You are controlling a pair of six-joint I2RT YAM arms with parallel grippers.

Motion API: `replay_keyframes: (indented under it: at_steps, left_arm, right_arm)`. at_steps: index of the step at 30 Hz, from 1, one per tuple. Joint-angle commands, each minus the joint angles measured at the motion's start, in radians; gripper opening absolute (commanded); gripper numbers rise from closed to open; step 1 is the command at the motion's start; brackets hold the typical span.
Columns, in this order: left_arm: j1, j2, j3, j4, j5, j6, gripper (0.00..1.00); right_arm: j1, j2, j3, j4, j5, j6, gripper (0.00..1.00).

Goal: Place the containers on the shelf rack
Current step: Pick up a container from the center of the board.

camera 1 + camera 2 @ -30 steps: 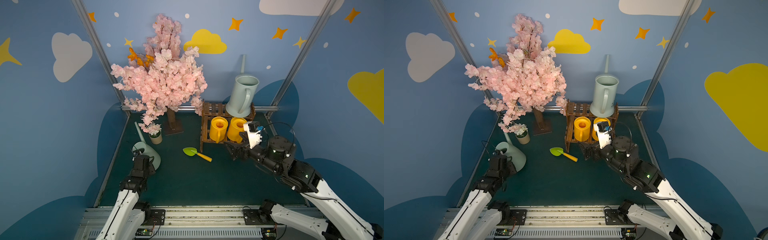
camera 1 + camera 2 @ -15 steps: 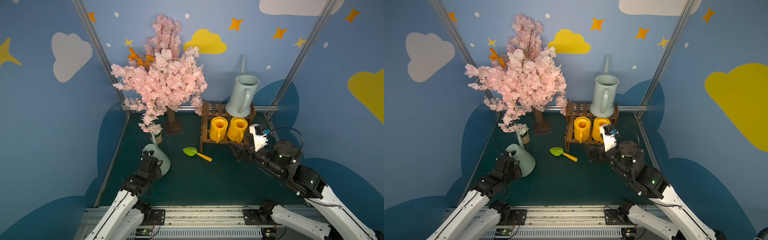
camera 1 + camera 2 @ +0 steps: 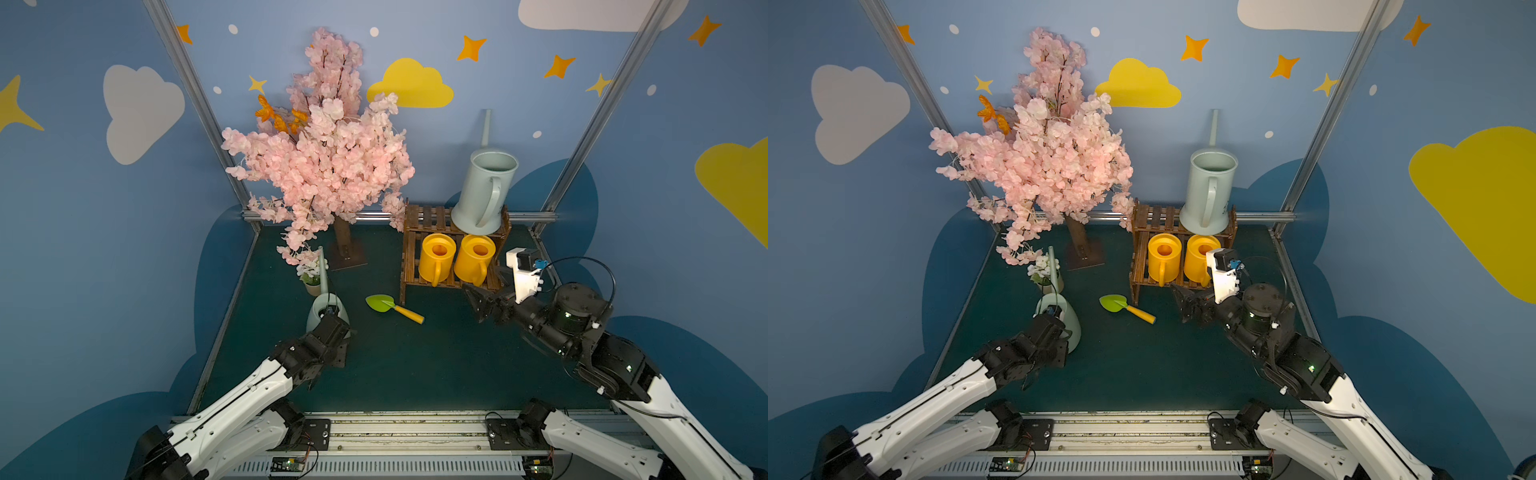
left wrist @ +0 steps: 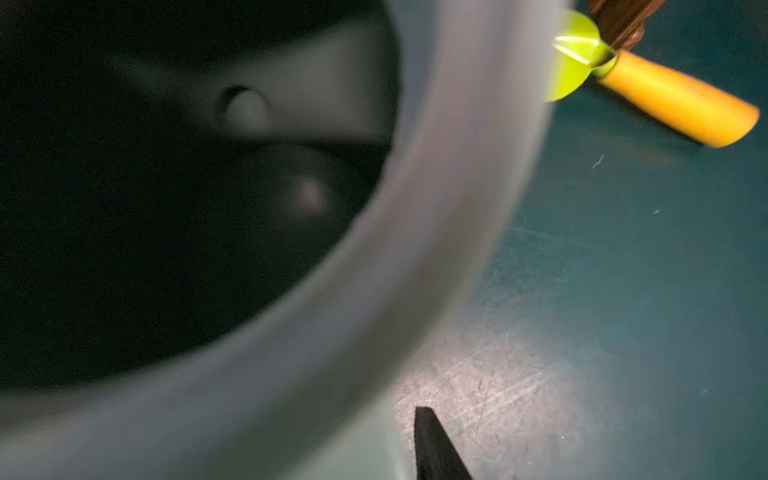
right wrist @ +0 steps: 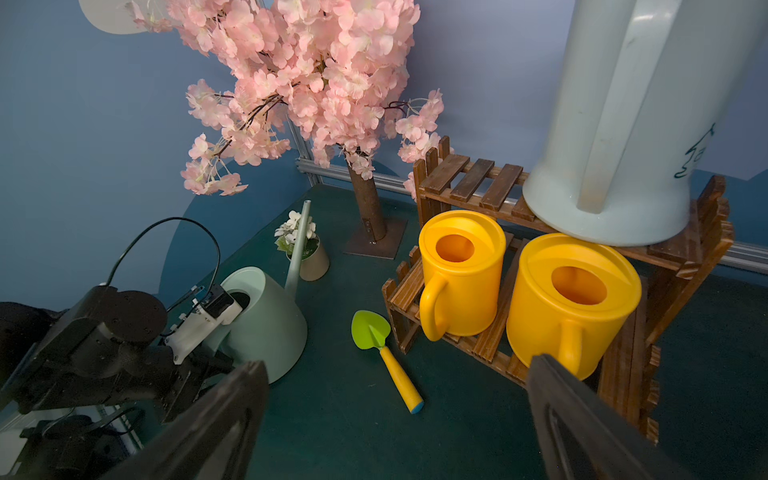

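3 of 4 shelved; green-grey can [image 3: 314,318] on the tabletop [image 3: 415,365], left-centre of a top view.
Risk: a thin handle hold lets the can tip, or its long spout catches the blossom tree [image 3: 324,158] en route to the free upper slot of the shelf rack [image 3: 428,216]. Pose: left arm [image 3: 249,390] low, reaching forward, left end effector [image 3: 332,320] at the can's handle; clamped or not, cannot tell. Right end effector [image 3: 476,303] wide open, empty.
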Motion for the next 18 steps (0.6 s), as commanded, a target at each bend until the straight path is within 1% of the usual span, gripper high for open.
replay_keyframes:
  at_steps: [1, 3, 6, 8, 11, 15, 18]
  left_arm:
    - [-0.028, -0.005, -0.031, -0.009, -0.113, -0.073, 0.33]
    - [-0.035, -0.044, -0.050, -0.049, -0.171, -0.139, 0.35]
    - [-0.039, -0.122, -0.077, -0.106, -0.254, -0.201, 0.41]
    - [-0.037, -0.168, -0.094, -0.130, -0.292, -0.231, 0.45]
    - [-0.037, -0.210, -0.117, -0.138, -0.325, -0.265, 0.47]
    - [-0.036, -0.205, -0.140, -0.060, -0.332, -0.258, 0.52]
    - [-0.037, -0.160, -0.163, 0.069, -0.300, -0.201, 0.55]
  right_arm:
    - [-0.006, -0.009, -0.006, 0.001, 0.016, -0.002, 0.98]
    - [-0.008, -0.015, -0.007, -0.003, 0.021, -0.002, 0.98]
    - [-0.009, -0.018, -0.004, -0.005, 0.022, 0.001, 0.98]
    - [-0.010, -0.016, -0.003, -0.005, 0.019, 0.002, 0.98]
    - [-0.012, -0.010, -0.001, -0.005, 0.012, 0.002, 0.98]
    - [-0.014, -0.008, 0.001, -0.005, 0.001, 0.004, 0.98]
    - [-0.014, -0.012, 0.002, -0.008, -0.004, 0.004, 0.98]
